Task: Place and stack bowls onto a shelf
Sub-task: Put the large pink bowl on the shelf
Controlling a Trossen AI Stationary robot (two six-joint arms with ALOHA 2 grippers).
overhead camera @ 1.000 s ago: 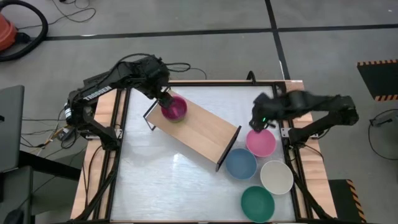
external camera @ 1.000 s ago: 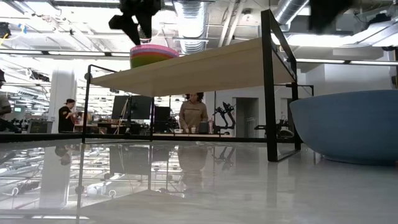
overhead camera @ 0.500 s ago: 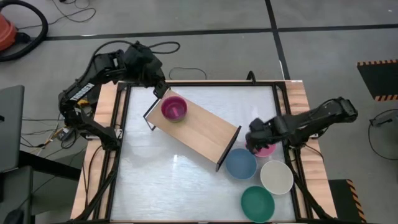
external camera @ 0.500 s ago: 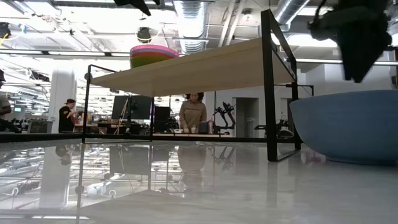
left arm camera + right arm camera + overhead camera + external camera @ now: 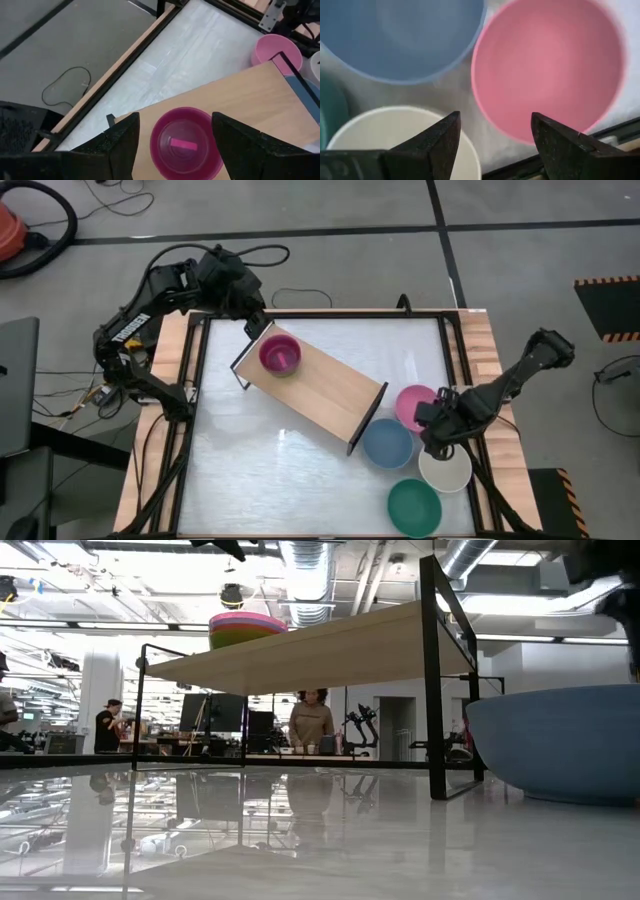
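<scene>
A stack of small bowls, magenta on top (image 5: 281,354), stands on the far-left end of the light-wood shelf (image 5: 325,388); the low view shows magenta, pink-red and lime green layers (image 5: 247,628). My left gripper (image 5: 256,326) hovers open just beyond the stack (image 5: 186,145), touching nothing. The larger pink (image 5: 410,402), grey-blue (image 5: 386,443), cream-white (image 5: 447,470) and dark green (image 5: 414,506) bowls rest on the white tabletop near the shelf's right end. My right gripper (image 5: 437,432) is open, above the gap between the pink bowl (image 5: 550,65) and the cream-white bowl (image 5: 395,137).
The shelf lies diagonally across the black-framed tabletop (image 5: 250,470), its black end leg (image 5: 366,418) next to the grey-blue bowl. Bare tabletop lies on the near-left side. People stand in the room behind in the low view (image 5: 311,720).
My left gripper has drawn back from the magenta stack, up and toward the far-left corner, then held still. My right gripper has swung from above the pink bowl's far side toward the near edge and down, ending between the pink and cream-white bowls. The bowls have stayed put.
</scene>
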